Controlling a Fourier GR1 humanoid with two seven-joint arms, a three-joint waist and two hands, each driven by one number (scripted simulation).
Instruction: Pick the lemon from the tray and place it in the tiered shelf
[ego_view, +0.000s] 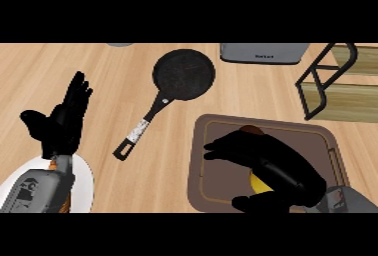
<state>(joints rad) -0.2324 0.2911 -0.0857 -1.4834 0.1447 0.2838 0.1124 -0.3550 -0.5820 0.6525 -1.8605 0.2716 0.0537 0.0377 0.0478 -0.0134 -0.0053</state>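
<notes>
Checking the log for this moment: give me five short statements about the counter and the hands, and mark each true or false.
1. The right hand is over the brown tray, fingers curled. True.
2. The lemon already sits on the tiered shelf. False: a yellow piece shows under the right hand, over the tray.
3. The frying pan lies between the two hands, its handle pointing toward the lower left. True.
4. The left hand holds the pan's handle. False: it is open, fingers up, at the left, apart from the pan.
5. The tiered shelf stands at the counter's left edge. False: it is at the upper right.
</notes>
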